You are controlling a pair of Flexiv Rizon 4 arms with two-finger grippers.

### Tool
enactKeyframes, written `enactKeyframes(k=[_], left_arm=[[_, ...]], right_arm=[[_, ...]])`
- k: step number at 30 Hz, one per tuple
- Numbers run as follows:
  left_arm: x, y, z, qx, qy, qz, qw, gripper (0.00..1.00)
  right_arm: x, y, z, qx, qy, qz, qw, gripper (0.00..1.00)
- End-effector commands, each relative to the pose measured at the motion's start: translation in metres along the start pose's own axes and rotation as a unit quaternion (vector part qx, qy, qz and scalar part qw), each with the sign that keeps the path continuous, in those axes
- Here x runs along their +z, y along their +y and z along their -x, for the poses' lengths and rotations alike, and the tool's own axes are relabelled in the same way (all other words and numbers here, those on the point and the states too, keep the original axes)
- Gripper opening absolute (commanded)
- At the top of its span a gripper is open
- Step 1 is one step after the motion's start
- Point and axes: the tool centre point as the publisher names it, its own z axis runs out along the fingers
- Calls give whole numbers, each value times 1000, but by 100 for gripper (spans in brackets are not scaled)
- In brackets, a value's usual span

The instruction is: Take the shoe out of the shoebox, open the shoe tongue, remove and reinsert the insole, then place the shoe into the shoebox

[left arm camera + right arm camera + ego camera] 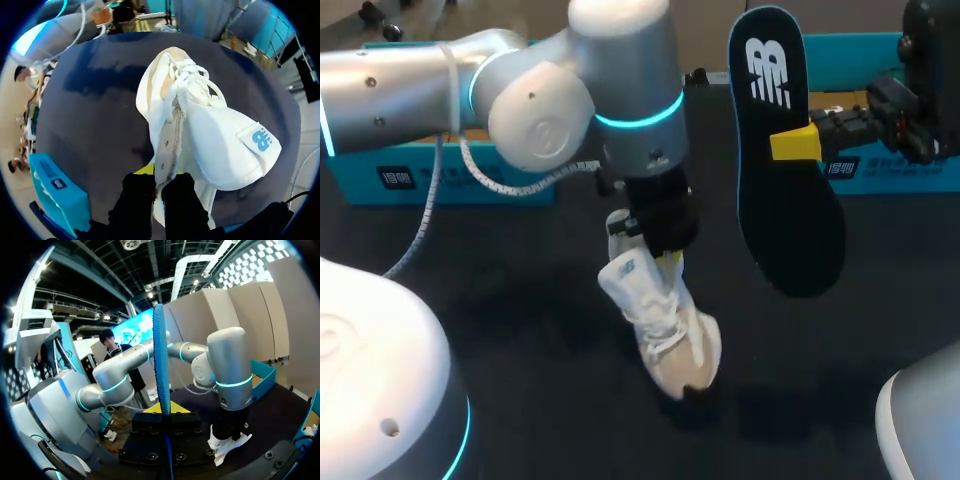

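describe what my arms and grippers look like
The left arm is made of rounded silver-grey segments with glowing cyan rings at the joints and a white coiled cable running along it. Both the left gripper and right gripper are black with bright yellow tips; the right one's mount shows bolt heads.

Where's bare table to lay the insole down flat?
Bare table lies left of the shoe, toward the white arm base, and right of it, under the held-up insole. Crowded at the back, along the blue shoebox pieces.
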Motion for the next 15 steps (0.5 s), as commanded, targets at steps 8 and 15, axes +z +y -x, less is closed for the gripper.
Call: enactKeyframes(k=[8,15], left_arm=[[19,-23,-3,60,45,1,997,0],[29,-30,2,67,77,-14,995,0]], right_arm=[[2,3,3,0,2,-3,1000,0],[2,3,3,0,2,-3,1000,0]])
